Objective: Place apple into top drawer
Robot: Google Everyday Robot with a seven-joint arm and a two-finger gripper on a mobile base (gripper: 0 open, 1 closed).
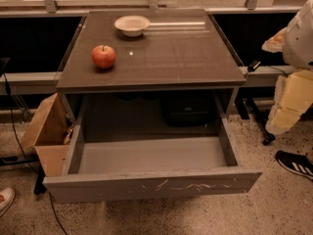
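A small red apple (103, 56) with a short stem sits on the left part of the grey cabinet top (171, 58). Below it, the top drawer (151, 155) is pulled wide open and a black object lies at its back; its flat grey front panel (151, 186) bears pale scratch marks. My arm comes in at the right edge, and the pale yellowish gripper (289, 104) hangs there, to the right of the cabinet. It is well away from the apple and higher than the drawer.
A pale shallow bowl (132, 25) stands at the back of the cabinet top. A brown cardboard box (47, 131) leans at the cabinet's left. A person's black shoe (294, 163) is on the floor at right, and another shoe (5, 199) at bottom left. Cables run along the floor at left.
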